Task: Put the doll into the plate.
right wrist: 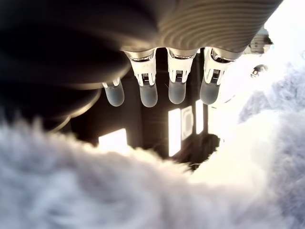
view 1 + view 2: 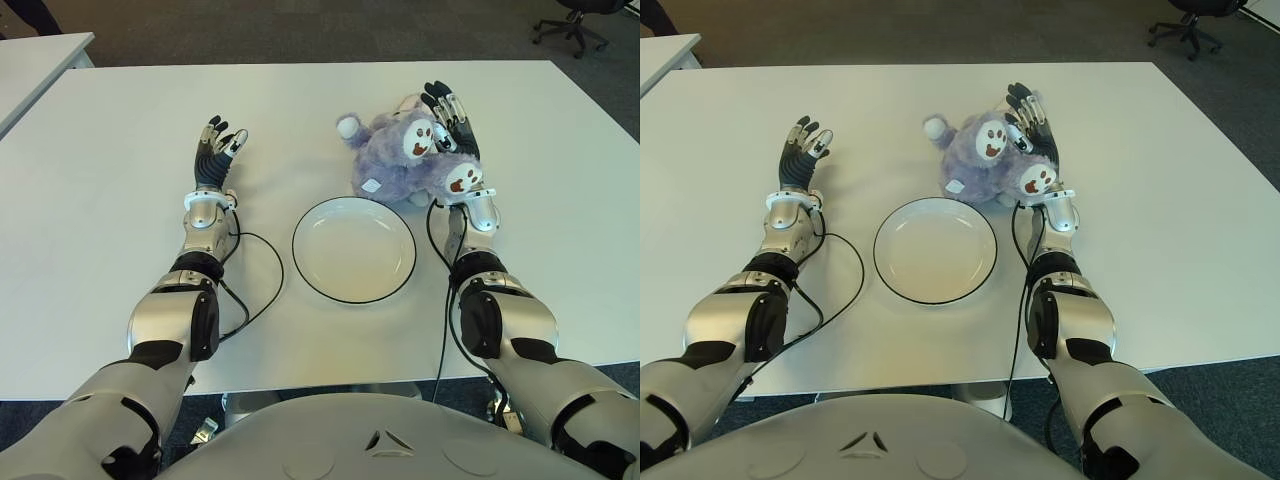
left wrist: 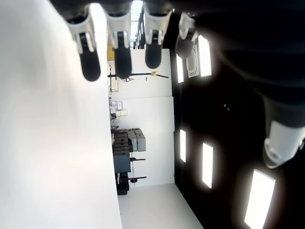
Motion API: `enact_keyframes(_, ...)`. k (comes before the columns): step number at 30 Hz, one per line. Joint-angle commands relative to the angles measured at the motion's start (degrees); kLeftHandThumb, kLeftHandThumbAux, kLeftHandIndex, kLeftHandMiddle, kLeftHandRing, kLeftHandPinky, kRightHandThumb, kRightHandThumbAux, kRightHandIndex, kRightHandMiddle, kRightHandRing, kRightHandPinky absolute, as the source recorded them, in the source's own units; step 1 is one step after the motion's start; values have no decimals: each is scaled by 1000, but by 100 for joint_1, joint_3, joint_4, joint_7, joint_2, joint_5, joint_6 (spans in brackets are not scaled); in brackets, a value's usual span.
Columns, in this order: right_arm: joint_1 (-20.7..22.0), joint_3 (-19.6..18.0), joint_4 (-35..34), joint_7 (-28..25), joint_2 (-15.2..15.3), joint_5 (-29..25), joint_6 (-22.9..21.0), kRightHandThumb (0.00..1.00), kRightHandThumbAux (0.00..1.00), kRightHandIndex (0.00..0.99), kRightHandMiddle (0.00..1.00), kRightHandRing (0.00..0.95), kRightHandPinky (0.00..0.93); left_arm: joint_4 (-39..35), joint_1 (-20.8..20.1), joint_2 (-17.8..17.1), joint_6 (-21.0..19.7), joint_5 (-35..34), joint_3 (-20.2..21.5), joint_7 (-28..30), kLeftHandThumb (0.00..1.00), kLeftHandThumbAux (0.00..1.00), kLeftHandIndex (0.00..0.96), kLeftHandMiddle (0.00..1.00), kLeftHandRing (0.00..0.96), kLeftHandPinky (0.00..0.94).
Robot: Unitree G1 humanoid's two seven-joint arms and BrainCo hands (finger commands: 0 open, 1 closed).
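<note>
Lying on the white surface [image 2: 100, 170], the fluffy purple doll [image 2: 400, 160] sits just behind the round white plate [image 2: 353, 249]. The right robot hand [image 2: 455, 125] is against the doll's right side, fingers straight and apart, gripping nothing. The left robot hand [image 2: 215, 150] shows left of the plate, fingers apart too.

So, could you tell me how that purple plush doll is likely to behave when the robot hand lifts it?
The doll looks furry and stuffed, so it will probably squash and flop, limbs dangling. It is likely light and unlikely to break. The right robot hand, fingers spread beside it, may need a deep grasp.

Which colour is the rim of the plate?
Black: a thin line around the white plate, clearest in the left eye view.
</note>
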State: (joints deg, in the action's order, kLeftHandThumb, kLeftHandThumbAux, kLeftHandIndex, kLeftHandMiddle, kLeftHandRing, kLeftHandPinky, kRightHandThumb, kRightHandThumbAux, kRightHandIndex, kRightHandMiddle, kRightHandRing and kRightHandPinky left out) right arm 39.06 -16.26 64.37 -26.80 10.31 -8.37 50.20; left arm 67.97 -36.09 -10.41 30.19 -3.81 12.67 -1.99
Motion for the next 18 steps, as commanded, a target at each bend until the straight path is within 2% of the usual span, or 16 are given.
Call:
enact_keyframes(1, -1096, 110, 376, 250, -66, 215, 283, 201, 454, 0, 2, 0, 0, 380, 675, 146, -323, -22, 28, 96, 41, 539, 0, 116, 149, 194)
enact_keyframes(6, -1255, 397, 146, 838, -27, 763, 766, 185, 417, 0, 0, 0, 0, 379, 682, 145, -319, -5, 16, 84, 39, 532, 0, 114, 146, 187)
enact_keyframes(9, -1320, 603, 92, 1239, 101, 1216, 1103, 166, 376, 0, 0, 0, 0, 383, 668, 143, -341, -2, 14, 76, 32, 530, 0, 114, 148, 203)
enact_keyframes(18, -1377, 930, 53, 1689, 250, 1559, 1423, 166, 344, 0, 0, 0, 0, 381, 662, 145, -353, -6, 17, 74, 31, 538, 0, 115, 146, 190)
